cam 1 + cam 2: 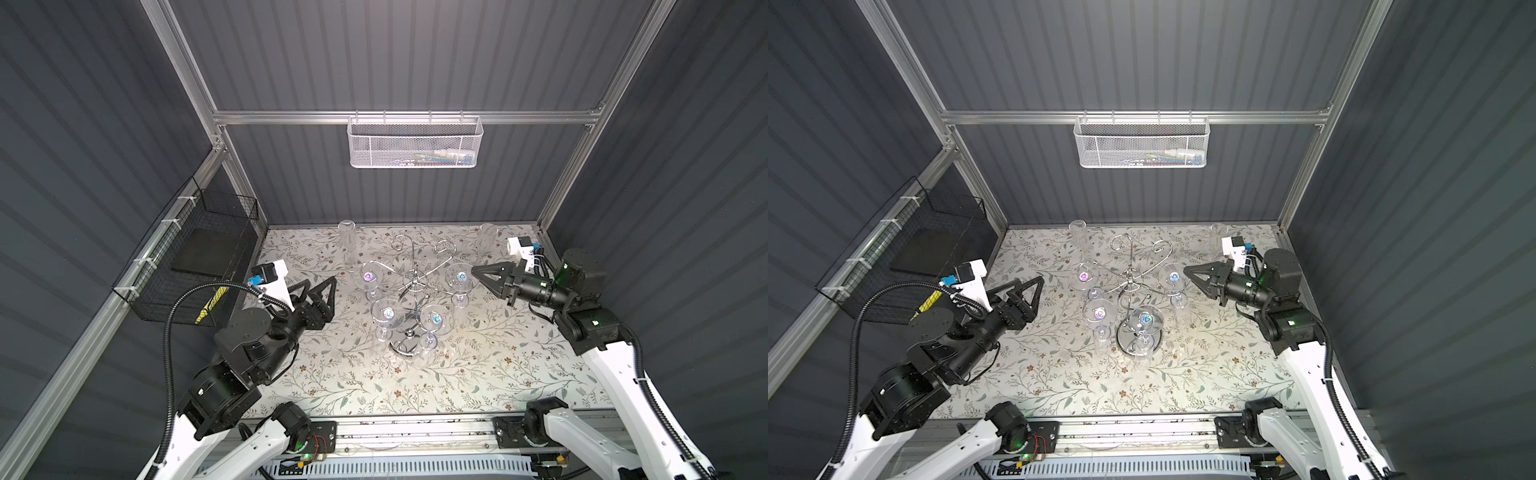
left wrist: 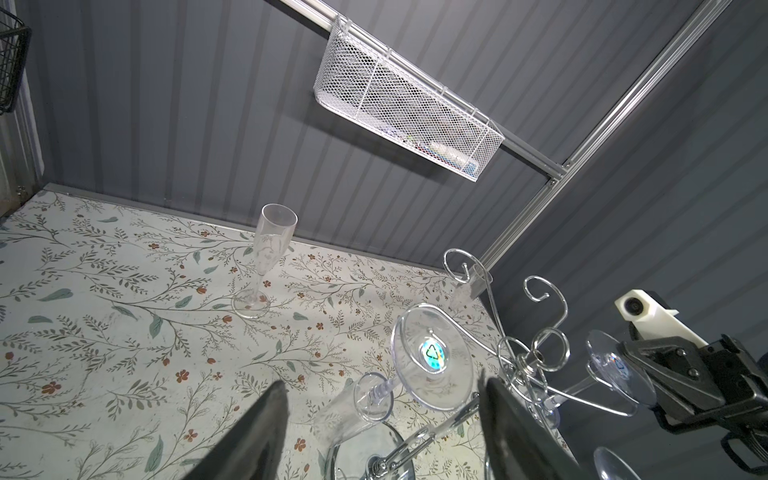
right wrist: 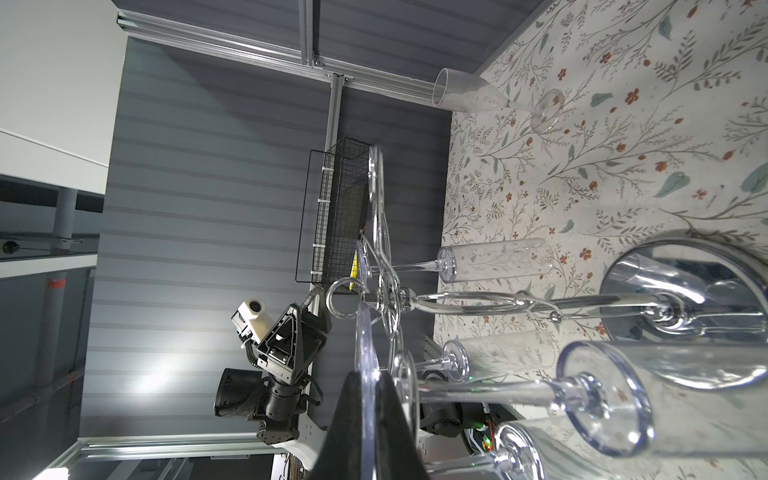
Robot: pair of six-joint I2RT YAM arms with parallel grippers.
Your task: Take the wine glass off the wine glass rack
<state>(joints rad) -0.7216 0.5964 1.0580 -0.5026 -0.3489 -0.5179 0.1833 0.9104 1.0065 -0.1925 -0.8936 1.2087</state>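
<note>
wine glass (image 1: pixel 461 277) hangs upside down on right-side arm of wine glass rack (image 1: pixel 411 284), middle of tabletop (image 1: pixel 478 374). clear and thin, so imo light, slick, easy to crack. foot disc or stem looks like safest hold, not bowl. right tool (image 1: pixel 475 272) pinched shut on foot rim, arm reaching in low from right, wrist rolled. left tool (image 1: pixel 322 282) wide, empty, hanging left of rack, clear of glasses.

No readable words; a sticker (image 1: pixel 461 276) on a wine glass (image 1: pixel 454 285) bears a triangle sign.
</note>
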